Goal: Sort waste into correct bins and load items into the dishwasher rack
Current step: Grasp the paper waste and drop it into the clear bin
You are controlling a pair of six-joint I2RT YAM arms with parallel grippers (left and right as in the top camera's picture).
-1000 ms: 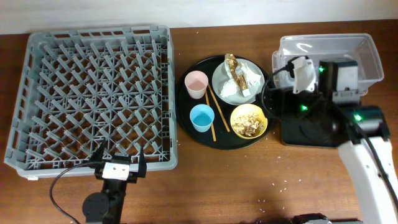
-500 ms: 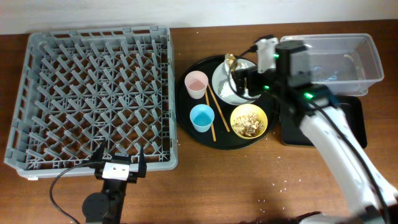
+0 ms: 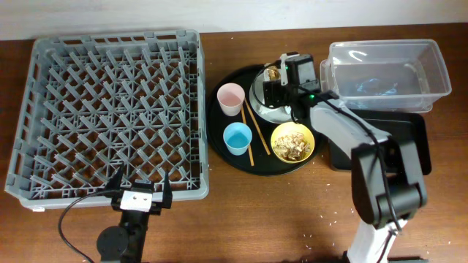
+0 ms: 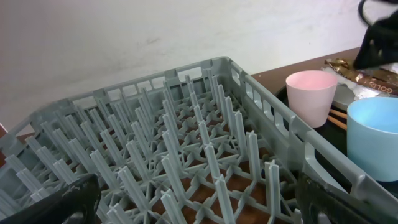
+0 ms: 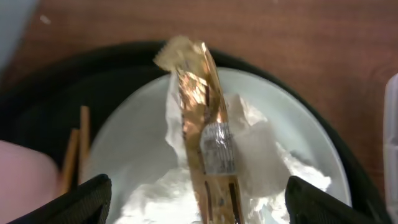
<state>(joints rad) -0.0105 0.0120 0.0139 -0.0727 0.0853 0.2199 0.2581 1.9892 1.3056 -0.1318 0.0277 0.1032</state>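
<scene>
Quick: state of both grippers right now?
Left gripper: open, empty, by the dishwasher rack.
Right gripper: open, fingers either side of the snack wrapper on the plate, nothing held.

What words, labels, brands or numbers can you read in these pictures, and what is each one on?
None can be read for certain.
snack wrapper: printed marks on the gold foil, too blurred to read.
dishwasher rack, pink cup, light blue cup, clear tub: no writing visible.

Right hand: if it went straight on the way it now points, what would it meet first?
The right hand would most likely meet the snack wrapper first, lying on the napkins, centred between its open fingers; depth unclear.
</scene>
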